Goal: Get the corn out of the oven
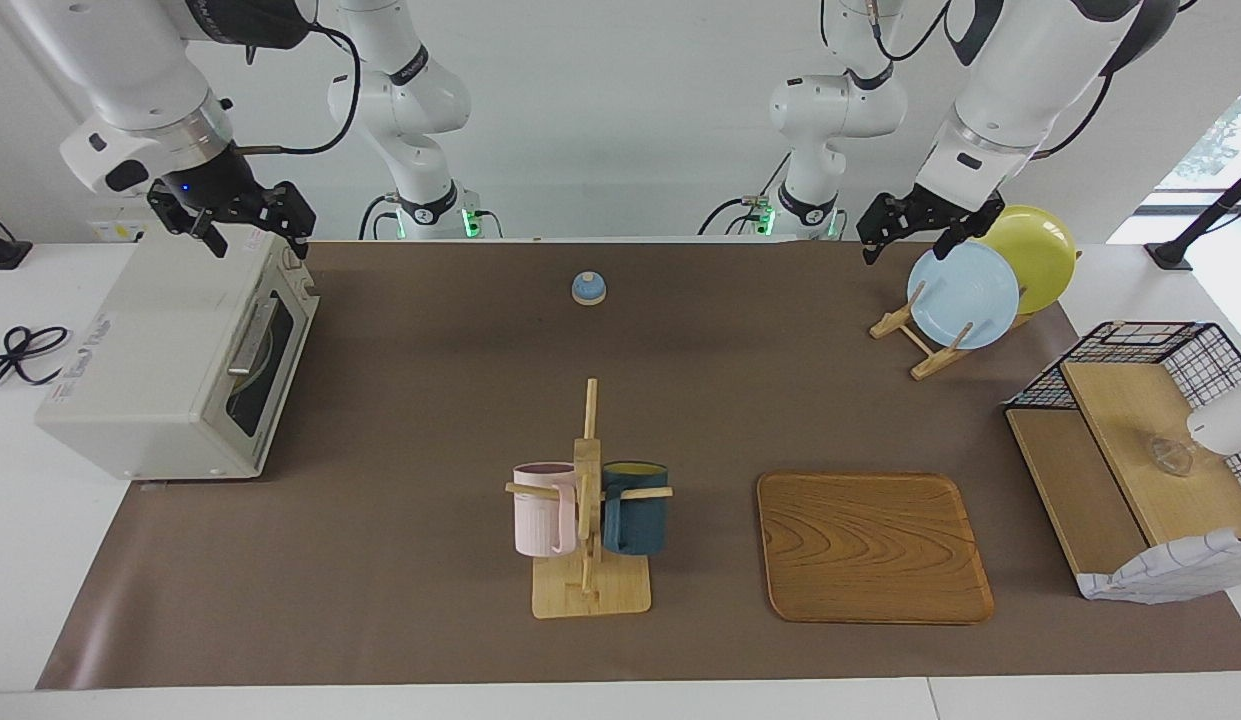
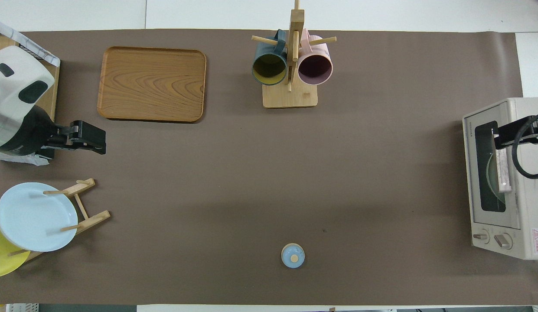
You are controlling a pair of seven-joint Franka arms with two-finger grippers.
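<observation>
The oven (image 1: 170, 360) at the left of the facing view has its dark glass door shut, and through it only a pale round shape shows, too dim to name; no corn can be made out inside. In the overhead view the oven (image 2: 503, 182) is cut off by the right edge, and the yellow plate (image 2: 4, 260) by the left edge. The wire basket (image 1: 1140, 450) runs off the right edge of the facing view, and a white blurred object (image 1: 1225, 415) covers part of it.
</observation>
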